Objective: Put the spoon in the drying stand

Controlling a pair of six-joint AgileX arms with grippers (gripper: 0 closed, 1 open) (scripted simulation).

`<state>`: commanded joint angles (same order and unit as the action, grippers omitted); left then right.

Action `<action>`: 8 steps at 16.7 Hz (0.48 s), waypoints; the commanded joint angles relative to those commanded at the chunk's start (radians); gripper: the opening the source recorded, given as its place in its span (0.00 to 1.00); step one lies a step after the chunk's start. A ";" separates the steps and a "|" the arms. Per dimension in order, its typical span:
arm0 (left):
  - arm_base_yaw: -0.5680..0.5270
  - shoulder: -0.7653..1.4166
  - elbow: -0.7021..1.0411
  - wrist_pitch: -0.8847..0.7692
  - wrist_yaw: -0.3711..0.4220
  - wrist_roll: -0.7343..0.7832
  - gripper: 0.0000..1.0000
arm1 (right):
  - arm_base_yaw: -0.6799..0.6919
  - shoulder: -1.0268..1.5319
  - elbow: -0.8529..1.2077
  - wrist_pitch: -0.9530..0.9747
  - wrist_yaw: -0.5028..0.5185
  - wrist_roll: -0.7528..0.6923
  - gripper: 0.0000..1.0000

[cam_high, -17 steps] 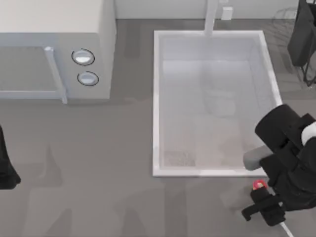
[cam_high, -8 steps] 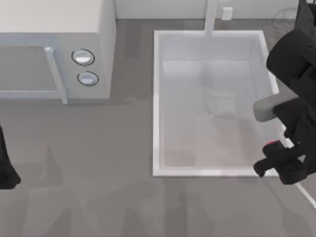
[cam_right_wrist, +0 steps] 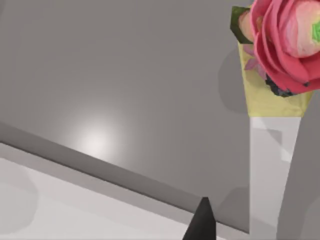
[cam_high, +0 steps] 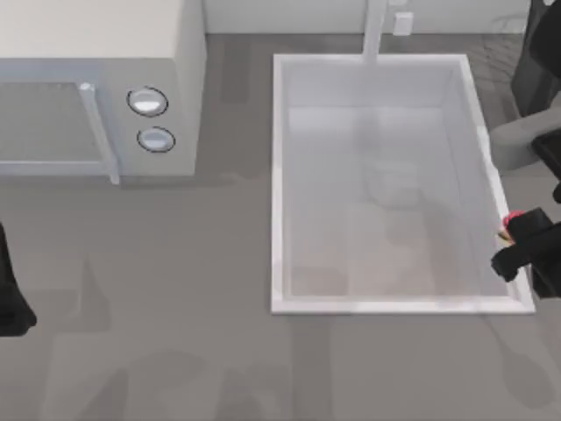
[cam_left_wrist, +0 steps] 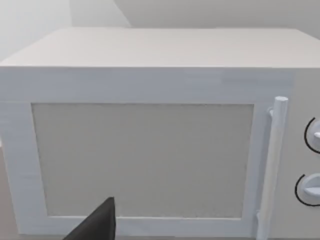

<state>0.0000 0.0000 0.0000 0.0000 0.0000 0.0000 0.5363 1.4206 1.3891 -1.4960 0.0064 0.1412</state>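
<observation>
My right gripper (cam_high: 519, 244) hangs over the right rim of the sink (cam_high: 279, 175), near its front corner, shut on the spoon (cam_high: 511, 217). The spoon's red end pokes out just beyond the fingers, toward the back of the table. In the right wrist view the spoon's red flower-like end (cam_right_wrist: 285, 45) with a yellow bit tops a cream-white handle. A dark fingertip (cam_right_wrist: 202, 222) shows near it. Faint wires of the drying stand (cam_high: 496, 35) show at the back right corner, partly hidden by the right arm. My left gripper (cam_high: 9, 298) is parked at the table's left edge.
A white microwave (cam_high: 96, 88) with two knobs stands at the back left, and its door (cam_left_wrist: 145, 160) faces the left wrist camera. A faucet (cam_high: 375, 31) rises behind the sink. Grey countertop lies in front of the sink and the microwave.
My right arm has carried the spoon from the counter in front of the sink's right corner toward the back, along the sink's right rim. The left arm has not moved.
</observation>
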 joint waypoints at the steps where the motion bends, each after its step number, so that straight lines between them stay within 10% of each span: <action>1: 0.000 0.000 0.000 0.000 0.000 0.000 1.00 | 0.000 0.000 0.000 0.000 0.000 0.000 0.00; 8: 0.000 0.000 0.000 0.000 0.000 0.000 1.00 | -0.133 -0.043 -0.018 0.157 -0.080 -0.017 0.00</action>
<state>0.0000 0.0000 0.0000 0.0000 0.0000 0.0000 0.4030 1.3771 1.3710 -1.3386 -0.0740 0.1238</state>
